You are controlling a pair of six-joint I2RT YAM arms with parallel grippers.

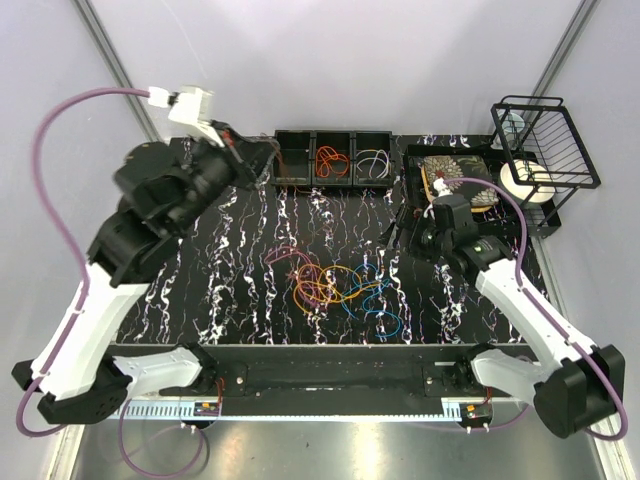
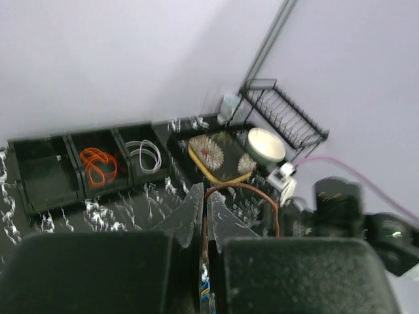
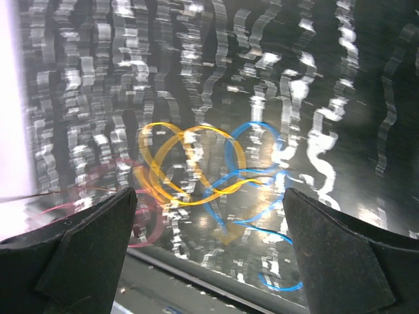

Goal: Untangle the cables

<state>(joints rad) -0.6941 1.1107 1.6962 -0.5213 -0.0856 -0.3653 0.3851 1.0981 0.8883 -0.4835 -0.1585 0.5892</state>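
Note:
A tangle of cables [image 1: 335, 285] lies at the middle of the black marbled table: yellow, orange, pink-purple, red and blue loops. My left gripper [image 1: 250, 158] is raised near the back bins. In the left wrist view it [image 2: 204, 193] is shut on a thin red-brown cable loop [image 2: 265, 194] that arcs out to the right of the jaws. My right gripper [image 1: 418, 230] hovers right of the tangle. In the right wrist view it [image 3: 209, 191] is wide open and empty above the yellow loops [image 3: 173, 163], blue loops [image 3: 245, 176] and a pink loop [image 3: 114, 190].
A black three-part bin [image 1: 330, 160] stands at the back; orange cables [image 2: 97, 165] lie in its middle part and white ones [image 2: 144, 155] in its right part. A tray with a flower-patterned pad, a wire rack [image 1: 545, 140] and a bowl [image 2: 265, 145] stand back right.

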